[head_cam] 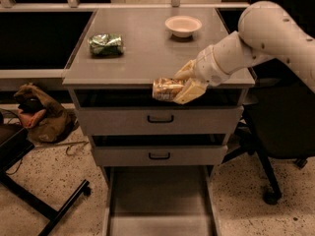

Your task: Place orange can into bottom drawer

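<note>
The pale two-finger gripper is clenched on the small, shiny metal orange can, holding it sideways at the near edge of the grey table. This looks like the carrying step. Next it should lower the can nearer, past the closed grey drawer fronts, into the long grey metal bottom drawer open below.

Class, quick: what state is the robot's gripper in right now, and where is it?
Gripper: closed on the orange can, at the front edge of the cabinet top, above the open bottom drawer.
</note>
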Controlling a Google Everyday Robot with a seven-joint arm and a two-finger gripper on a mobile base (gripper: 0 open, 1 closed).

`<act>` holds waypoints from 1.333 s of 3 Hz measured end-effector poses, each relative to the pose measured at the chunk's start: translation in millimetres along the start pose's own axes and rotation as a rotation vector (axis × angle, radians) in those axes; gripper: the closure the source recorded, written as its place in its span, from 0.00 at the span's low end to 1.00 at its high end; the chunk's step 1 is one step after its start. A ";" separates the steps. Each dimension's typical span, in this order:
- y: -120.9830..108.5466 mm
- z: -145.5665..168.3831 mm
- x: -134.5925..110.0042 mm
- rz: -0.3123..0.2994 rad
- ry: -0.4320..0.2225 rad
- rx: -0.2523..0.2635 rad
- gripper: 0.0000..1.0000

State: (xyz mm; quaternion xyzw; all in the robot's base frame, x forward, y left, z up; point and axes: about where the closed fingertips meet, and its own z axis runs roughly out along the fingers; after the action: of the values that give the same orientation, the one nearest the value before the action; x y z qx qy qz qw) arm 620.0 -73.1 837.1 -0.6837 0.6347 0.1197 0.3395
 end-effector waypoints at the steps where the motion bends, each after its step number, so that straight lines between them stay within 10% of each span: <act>1: 33.0 18.5 18.2 0.026 -0.033 -0.009 1.00; 4: 68.3 41.3 43.3 0.068 -0.080 -0.051 1.00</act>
State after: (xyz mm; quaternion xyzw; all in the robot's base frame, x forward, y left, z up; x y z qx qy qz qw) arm 573.4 -79.3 759.4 -0.6647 0.6403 0.1747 0.3429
